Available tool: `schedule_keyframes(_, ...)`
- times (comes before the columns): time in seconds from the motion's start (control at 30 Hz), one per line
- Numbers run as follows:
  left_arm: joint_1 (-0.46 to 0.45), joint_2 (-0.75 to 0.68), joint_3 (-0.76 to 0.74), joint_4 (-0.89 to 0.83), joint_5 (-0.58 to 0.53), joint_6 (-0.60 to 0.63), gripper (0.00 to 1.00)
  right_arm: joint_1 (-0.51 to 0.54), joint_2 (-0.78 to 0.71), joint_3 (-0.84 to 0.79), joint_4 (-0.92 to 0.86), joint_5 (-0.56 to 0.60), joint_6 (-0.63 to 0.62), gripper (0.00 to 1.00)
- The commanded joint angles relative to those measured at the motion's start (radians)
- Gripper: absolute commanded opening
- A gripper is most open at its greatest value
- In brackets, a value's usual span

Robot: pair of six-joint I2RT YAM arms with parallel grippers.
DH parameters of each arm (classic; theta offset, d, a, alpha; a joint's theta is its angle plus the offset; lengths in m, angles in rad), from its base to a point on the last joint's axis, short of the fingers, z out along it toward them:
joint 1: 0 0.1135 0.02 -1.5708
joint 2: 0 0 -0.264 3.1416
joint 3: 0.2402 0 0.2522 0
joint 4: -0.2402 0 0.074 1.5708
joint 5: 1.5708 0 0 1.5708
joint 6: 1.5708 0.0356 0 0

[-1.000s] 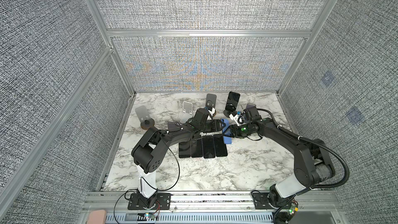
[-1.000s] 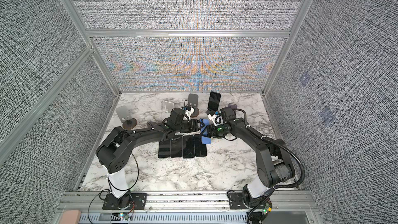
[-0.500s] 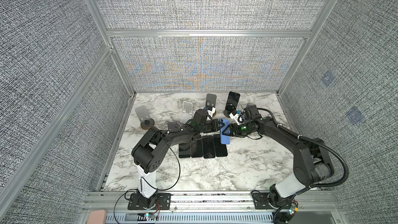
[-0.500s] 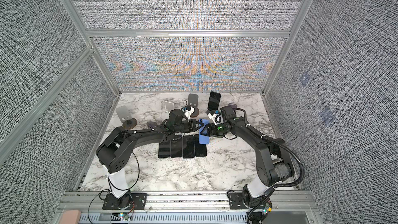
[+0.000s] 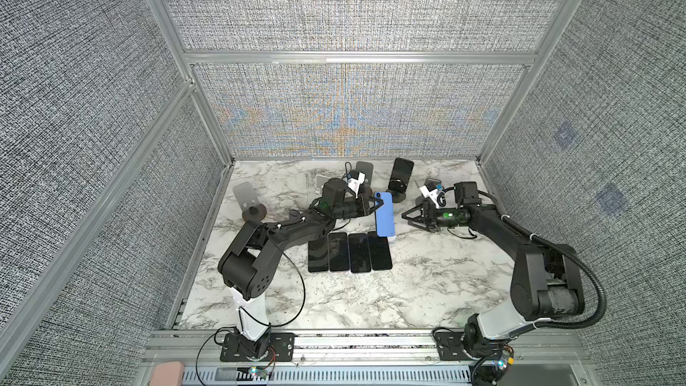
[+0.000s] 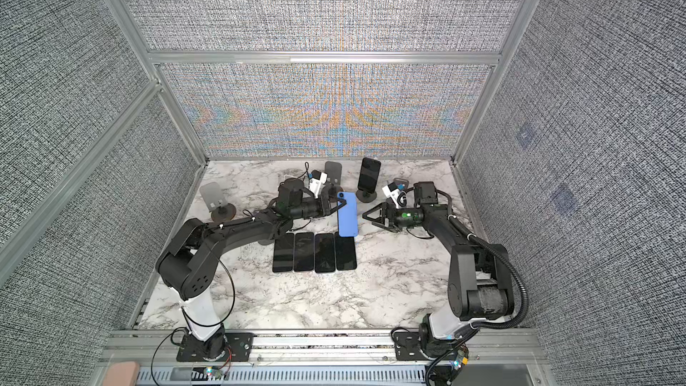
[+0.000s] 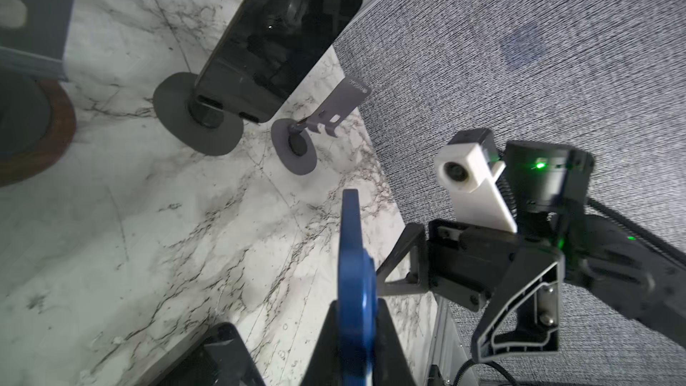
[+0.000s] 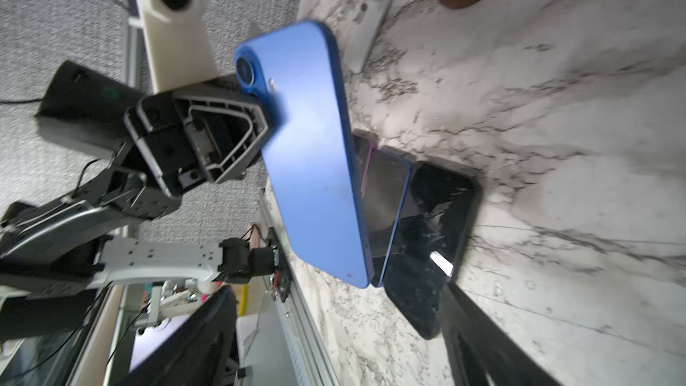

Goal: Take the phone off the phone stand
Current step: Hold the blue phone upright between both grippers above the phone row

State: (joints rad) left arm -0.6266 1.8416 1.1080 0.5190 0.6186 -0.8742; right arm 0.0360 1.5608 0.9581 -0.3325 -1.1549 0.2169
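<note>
Between your two grippers, over the middle of the bench, hangs the blue phone, clear of every stand. Its long axis runs from the far side toward you, and its near end sits over the far end of the last phone in the row; you cannot tell from these views whether the two touch. Your left gripper is clamped on the far end, right by the lens, with a finger on each face, so this arm alone carries it. The blue back faces your right gripper, which stands spread wide and empty, pointing at the phone from its right and apart from it.

The free slot seems to lie beside the row, nearer you and slightly right of the phone's low end, so the right gripper should first close on that end and take the phone over from the left. Behind, a black phone leans on its stand.
</note>
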Motion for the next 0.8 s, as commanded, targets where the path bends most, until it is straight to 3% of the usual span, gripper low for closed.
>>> schedule_keyframes(0.0,0.006,0.007,0.009,0.188,0.093,-0.087,0.00,0.021,-0.014,-0.038,0.142,-0.127,0.064,0.82)
schedule_keyframes(0.2,0.010,0.041,0.010,0.350,0.104,-0.191,0.00,0.074,0.005,-0.095,0.356,-0.131,0.197,0.78)
schedule_keyframes(0.37,0.010,0.042,0.011,0.351,0.092,-0.216,0.00,0.088,0.026,-0.119,0.568,-0.139,0.358,0.68)
schedule_keyframes(0.47,0.009,0.036,0.003,0.358,0.084,-0.219,0.00,0.092,0.031,-0.128,0.622,-0.131,0.390,0.61)
schedule_keyframes(0.6,0.010,0.038,-0.011,0.400,0.082,-0.253,0.00,0.092,0.039,-0.134,0.685,-0.108,0.426,0.60)
schedule_keyframes(0.77,0.010,0.031,-0.020,0.376,0.074,-0.238,0.00,0.092,0.044,-0.151,0.832,-0.103,0.534,0.50)
